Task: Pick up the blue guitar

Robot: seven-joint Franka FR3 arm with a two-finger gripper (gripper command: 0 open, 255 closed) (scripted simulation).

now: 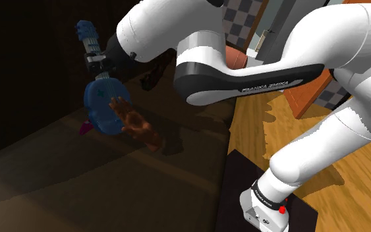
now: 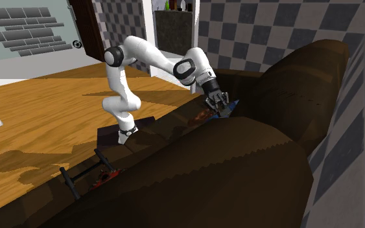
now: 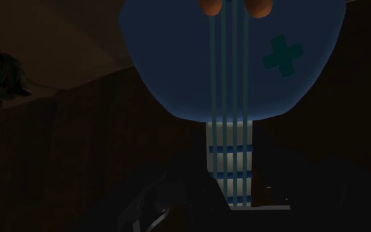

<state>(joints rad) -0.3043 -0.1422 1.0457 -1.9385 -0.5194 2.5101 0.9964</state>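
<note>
— Which way does the guitar (image 3: 197,62) lie from the fingers (image 3: 187,188)?
— Its pale, ridged neck runs straight between them, with the round blue body beyond, over the brown sofa (image 2: 259,162) beside a furry toy (image 1: 138,124).
— Grip?
— Both 2 look closed on the neck, I judge.

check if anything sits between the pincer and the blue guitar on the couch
Nothing visible does. The pincer is right at the neck of the blue guitar, with the neck running straight out from it in the wrist view. A brown toy overlaps the far end of the guitar's round body, away from the neck, on the dark couch.
</note>
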